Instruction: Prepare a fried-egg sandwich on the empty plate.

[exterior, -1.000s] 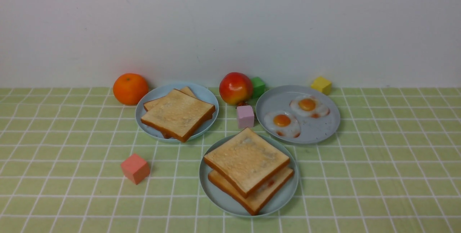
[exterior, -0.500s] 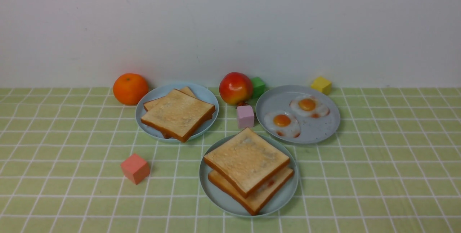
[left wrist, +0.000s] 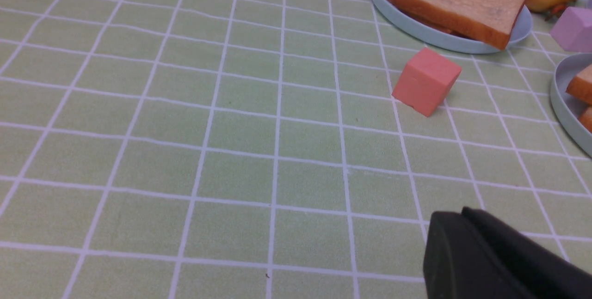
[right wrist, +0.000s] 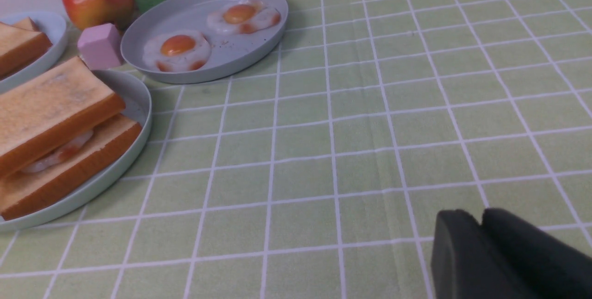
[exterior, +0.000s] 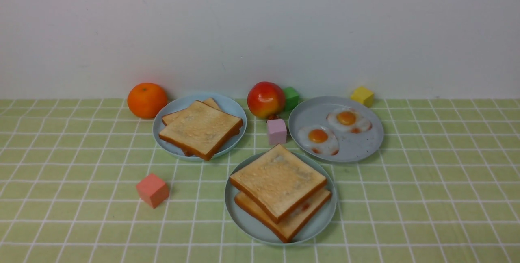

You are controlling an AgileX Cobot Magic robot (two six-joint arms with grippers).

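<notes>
Though nothing bears writing, fried-egg sandwich (exterior: 281,192) sits on empty plate (exterior: 243,222).

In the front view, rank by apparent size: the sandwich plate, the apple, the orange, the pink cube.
1. Sandwich plate.
2-3. Apple and orange: near alike, not ranked.
4. Pink cube, though nearer the camera.
</notes>
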